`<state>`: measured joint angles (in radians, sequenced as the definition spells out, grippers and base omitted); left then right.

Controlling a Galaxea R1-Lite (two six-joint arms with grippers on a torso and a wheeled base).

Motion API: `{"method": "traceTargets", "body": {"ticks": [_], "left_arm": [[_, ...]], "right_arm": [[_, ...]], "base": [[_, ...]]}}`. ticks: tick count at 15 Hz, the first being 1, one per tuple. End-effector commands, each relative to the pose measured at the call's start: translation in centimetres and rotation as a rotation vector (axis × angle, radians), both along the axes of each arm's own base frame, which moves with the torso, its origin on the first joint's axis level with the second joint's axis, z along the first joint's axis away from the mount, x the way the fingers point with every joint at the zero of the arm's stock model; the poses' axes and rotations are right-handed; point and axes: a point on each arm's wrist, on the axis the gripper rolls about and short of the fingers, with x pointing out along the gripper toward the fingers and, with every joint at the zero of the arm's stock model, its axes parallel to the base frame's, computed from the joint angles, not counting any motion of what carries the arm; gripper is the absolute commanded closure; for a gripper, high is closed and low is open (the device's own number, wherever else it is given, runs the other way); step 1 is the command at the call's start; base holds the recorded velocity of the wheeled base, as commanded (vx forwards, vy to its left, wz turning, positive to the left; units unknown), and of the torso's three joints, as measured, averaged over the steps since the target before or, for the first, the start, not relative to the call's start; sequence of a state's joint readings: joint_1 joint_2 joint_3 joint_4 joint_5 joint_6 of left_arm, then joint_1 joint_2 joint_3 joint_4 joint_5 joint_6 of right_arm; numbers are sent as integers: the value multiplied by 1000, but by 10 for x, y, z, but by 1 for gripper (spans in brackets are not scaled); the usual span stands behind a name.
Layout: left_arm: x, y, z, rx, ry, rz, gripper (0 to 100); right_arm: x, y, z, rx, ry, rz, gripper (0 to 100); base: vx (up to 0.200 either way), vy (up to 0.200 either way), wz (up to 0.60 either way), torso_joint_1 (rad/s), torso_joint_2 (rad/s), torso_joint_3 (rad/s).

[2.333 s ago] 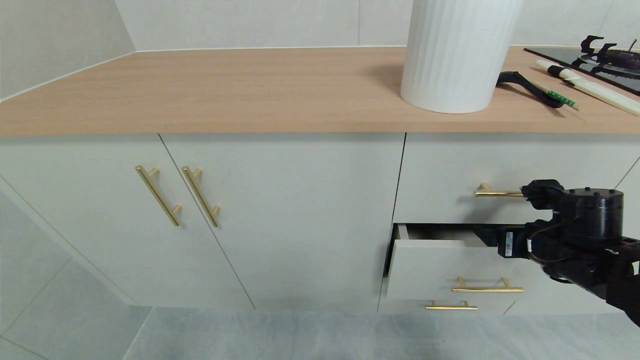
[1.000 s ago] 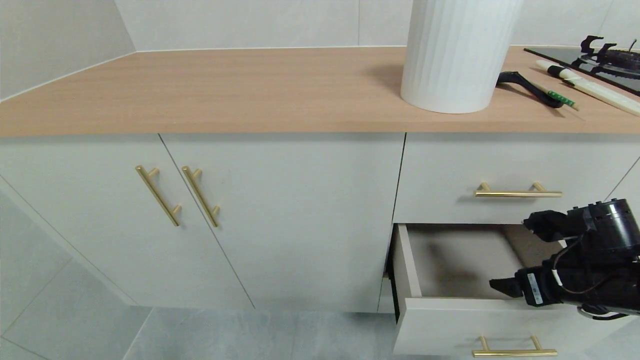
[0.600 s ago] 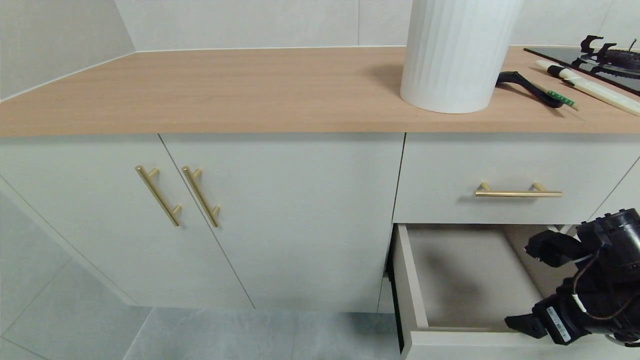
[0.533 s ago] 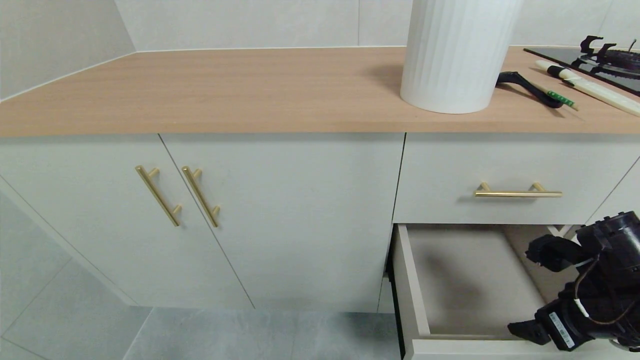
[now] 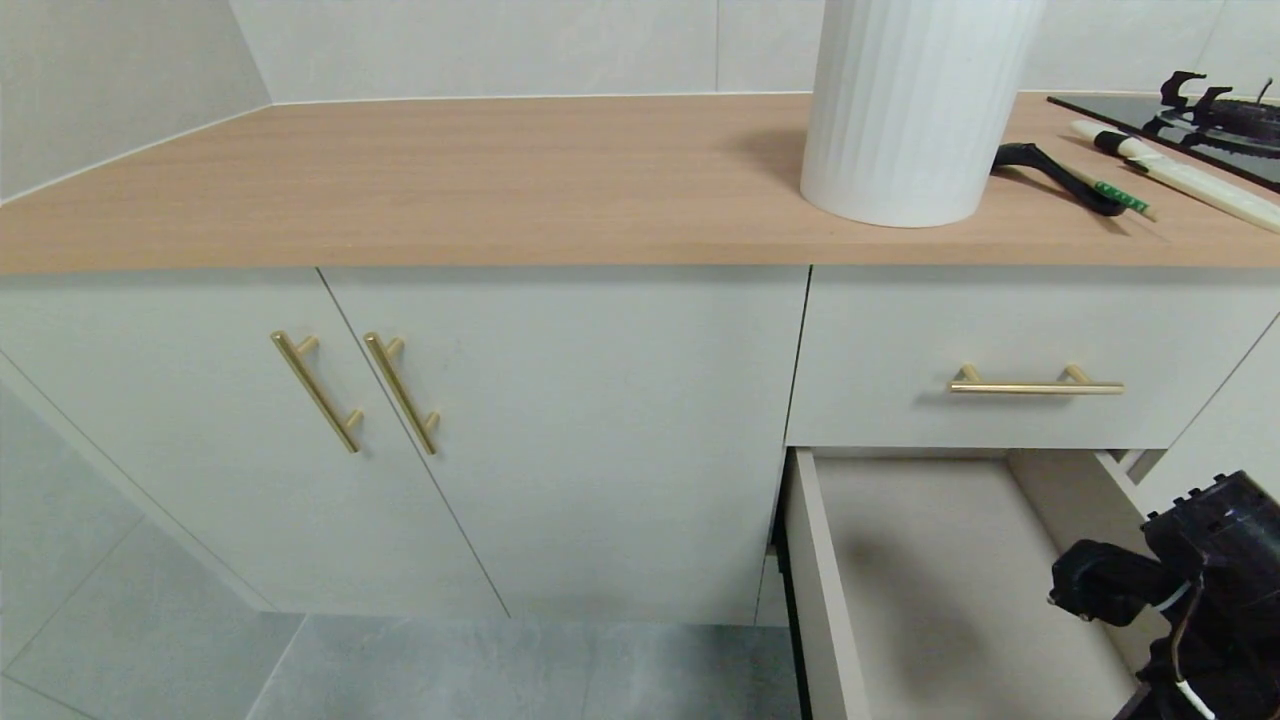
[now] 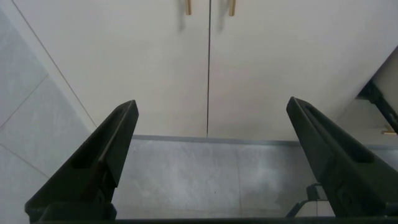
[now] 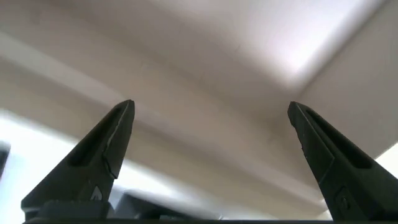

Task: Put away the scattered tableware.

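The right gripper (image 7: 210,109) has its two fingers spread wide with nothing between them. It faces the pale inner panels of the open drawer (image 5: 950,580). In the head view the right arm (image 5: 1210,545) sits low at the drawer's right side, over its right wall and just inside the opening.

The drawer stands far out from the cabinet front, its beige floor bare where it shows. Its left wall runs straight toward the camera and its right wall slants beside the arm. Directly above it is the shut upper drawer (image 5: 900,340) with a gold bar handle (image 5: 1035,386), so headroom over the drawer's back part is low.

The tableware lies well above and behind the right gripper, on the wooden worktop (image 5: 450,180) near its right end. A black-handled utensil (image 5: 1050,165) is just beside a tall white ribbed container (image 5: 915,110). A thin green-banded stick (image 5: 1125,198) crosses its near end. A long cream utensil (image 5: 1190,180) lies a little farther right, next to the black stove (image 5: 1225,115). All three lie close to the worktop's front edge, and the container's base stands just back from that edge.

The left gripper (image 6: 211,106) is also spread wide and holds nothing. It faces the pair of cabinet doors (image 6: 249,62) low down, over the grey tiled floor (image 6: 186,180).
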<state>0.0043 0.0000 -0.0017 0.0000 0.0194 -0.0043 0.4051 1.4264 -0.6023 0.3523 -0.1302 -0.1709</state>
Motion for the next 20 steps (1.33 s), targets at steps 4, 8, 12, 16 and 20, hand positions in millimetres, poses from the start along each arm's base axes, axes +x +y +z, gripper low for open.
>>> {"method": "traceTargets", "body": {"ticks": [4,8,12,16,20], "left_arm": [[0,0,0,0,2,1,0],[0,0,0,0,3,1,0],[0,0,0,0,2,1,0],[0,0,0,0,2,1,0],[0,0,0,0,2,1,0]], "right_arm": [[19,1,32,161,-231,-142,0],[12,-11,67,291,-397,-267,0],[14,-24,77,285,-497,-286,0],[10,-25,82,297,-527,-283,0],[10,-25,82,297,-527,-283,0]], "base": [[0,0,0,0,0,0],[0,0,0,0,0,0],[0,0,0,0,0,0],[0,0,0,24,-66,-35],[0,0,0,161,-210,-242]]}}
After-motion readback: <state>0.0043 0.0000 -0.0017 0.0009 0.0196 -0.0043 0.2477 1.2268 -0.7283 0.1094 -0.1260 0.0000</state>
